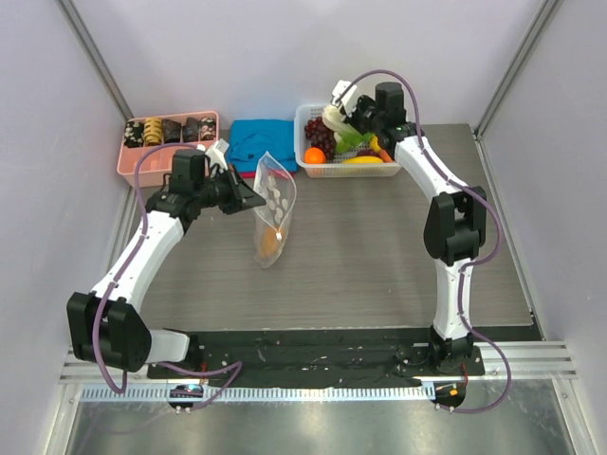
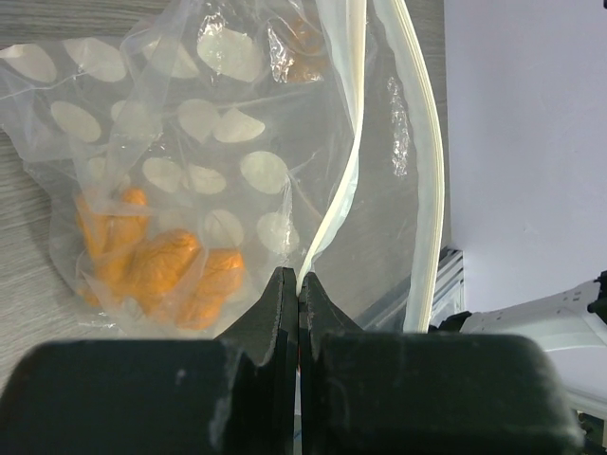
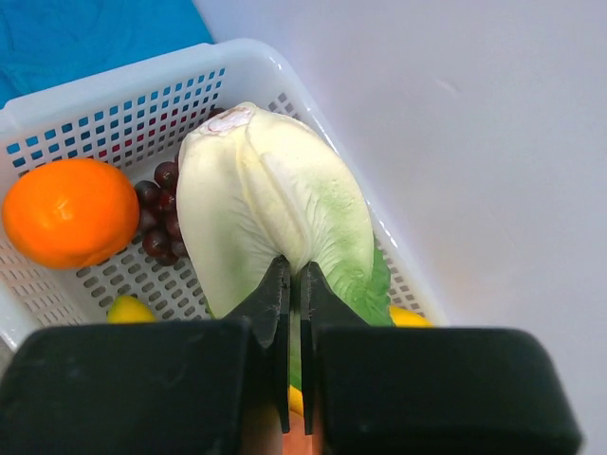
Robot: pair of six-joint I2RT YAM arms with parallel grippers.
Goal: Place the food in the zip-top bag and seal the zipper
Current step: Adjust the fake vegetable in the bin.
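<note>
The bag [image 1: 272,209] is a bit left of the middle of the table [image 1: 379,246]. It's gripped at its mouth edge, with the floppy rest trailing toward 6 o'clock. There's an orange knobbly piece [image 2: 161,270] down in the far end of it. The mouth is gaping. One zipper [image 2: 343,180] strip runs straight into the left gripper [image 2: 299,284], and the other bows off toward 3 o'clock in the wrist view. The left fingers are squeezed to a hairline with that strip pinched between the tips. In the top view they come in from the bag's 9 o'clock.

The right gripper [image 3: 296,280] is over at the bag's 1 o'clock, above the basket [image 3: 114,90]. Its fingers are nearly together too, clamped on the green leafy end of the lettuce [image 3: 270,199], with the pale stalk end pointing away from the wrist.

Also in the basket are an orange [image 3: 68,210] at the lettuce's 9 o'clock, dark grapes [image 3: 161,213] between the two, and a yellow fruit [image 3: 131,309] at about 7.

The blue cloth [image 1: 258,140] sits at the bag's 12 o'clock and the pink tray [image 1: 128,156] at 10.
</note>
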